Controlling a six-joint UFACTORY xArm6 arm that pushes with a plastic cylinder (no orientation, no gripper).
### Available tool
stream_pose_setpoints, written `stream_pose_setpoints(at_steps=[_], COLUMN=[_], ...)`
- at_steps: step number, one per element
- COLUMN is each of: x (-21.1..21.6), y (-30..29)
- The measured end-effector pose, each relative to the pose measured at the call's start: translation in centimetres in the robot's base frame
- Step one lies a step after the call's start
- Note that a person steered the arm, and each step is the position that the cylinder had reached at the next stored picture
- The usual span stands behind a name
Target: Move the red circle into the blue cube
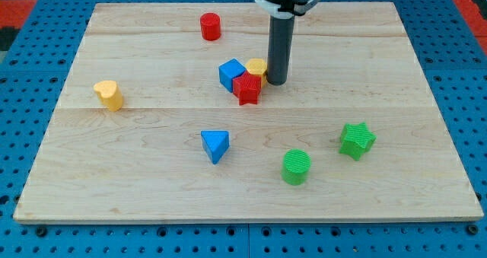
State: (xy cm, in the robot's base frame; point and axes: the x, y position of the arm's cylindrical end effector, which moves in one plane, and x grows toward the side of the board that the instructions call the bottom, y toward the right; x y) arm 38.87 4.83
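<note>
Red circle (210,27) stands alone near bench (137,189) top edge, left of centre. Blue cube (231,73) sits mid-bench, touching red star (247,88) and small yellow block (257,66). My tip (277,82) rests just right of that cluster, touching or nearly touching yellow block. No claw on rod: nothing gripped. Circle lies up-left of tip; cube down-right of circle. Push likely starts from circle's far upper-left side.

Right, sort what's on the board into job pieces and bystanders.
For the job: red circle, blue cube, my tip just right of the central cluster.

Lying about: red star, yellow block behind it, yellow heart, blue triangle, green circle, green star.
</note>
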Motion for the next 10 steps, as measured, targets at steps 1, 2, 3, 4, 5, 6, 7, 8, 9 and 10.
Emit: stream_pose_setpoints(at_steps=[1,2,3,4,5,6,7,8,9,10], x=[-3.1,-8.0,-10.1,-10.2,-10.6,-11.5,-15.0,-15.3,-19.5,-19.3], y=[1.6,-0.6,-5.4,-10.7,-12.4,-9.8,-8.3,-1.9,-2.2,-7.9])
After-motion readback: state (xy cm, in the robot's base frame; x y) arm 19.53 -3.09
